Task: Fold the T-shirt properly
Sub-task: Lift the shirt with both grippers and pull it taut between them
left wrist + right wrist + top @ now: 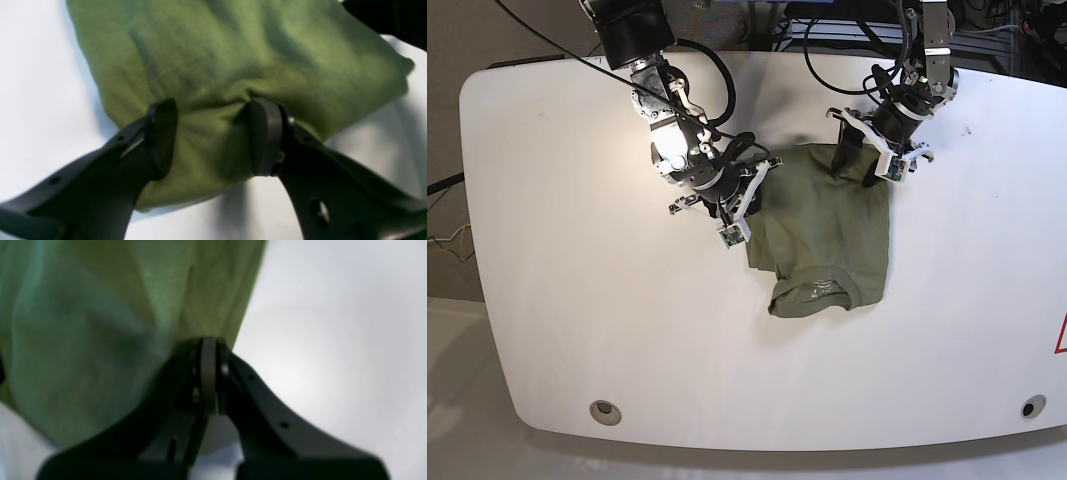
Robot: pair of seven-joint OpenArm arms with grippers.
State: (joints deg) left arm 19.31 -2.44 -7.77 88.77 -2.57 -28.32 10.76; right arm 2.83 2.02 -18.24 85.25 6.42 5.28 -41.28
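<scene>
The T-shirt (827, 230) is soft matt olive cloth — the table (577, 300) smooth, white, faintly glossy.

This looks like a robotics lab: a broad white table (577, 300) with rounded corners and round ports, two arms mounted along its far edge, black cables (727, 70) looping behind the fingers, and metal rigging at the back.

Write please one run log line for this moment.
T-shirt: partly folded on white table | right end effector: shut on T-shirt edge | left end effector: open, straddling T-shirt edge | fold: unfinished
</scene>
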